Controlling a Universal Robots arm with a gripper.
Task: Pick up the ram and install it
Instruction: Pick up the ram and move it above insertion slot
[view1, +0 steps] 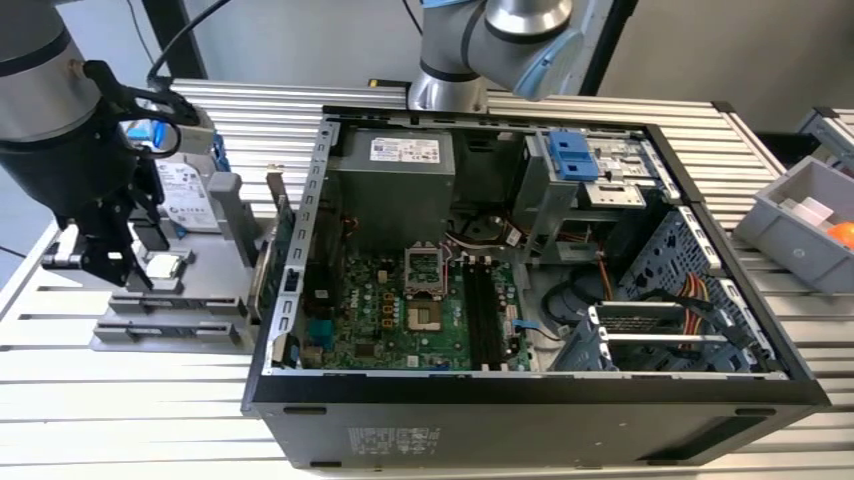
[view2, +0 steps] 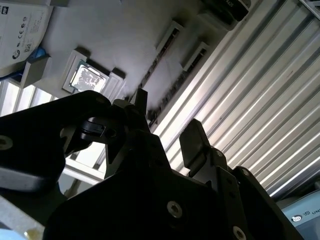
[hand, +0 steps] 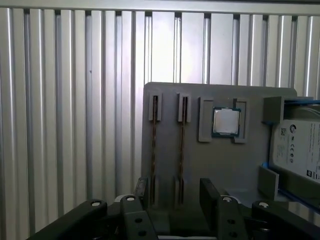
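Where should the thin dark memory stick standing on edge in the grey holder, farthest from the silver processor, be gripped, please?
I'd pinch the memory stick mid-length across its flat faces, coming straight down: it stands on edge in the grey holder, brackets cover its ends, and its middle stands free.

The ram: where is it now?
Two ram sticks stand edge-on in the grey holder at the exterior view's left, beside the processor chip; the open fingers hover over them.
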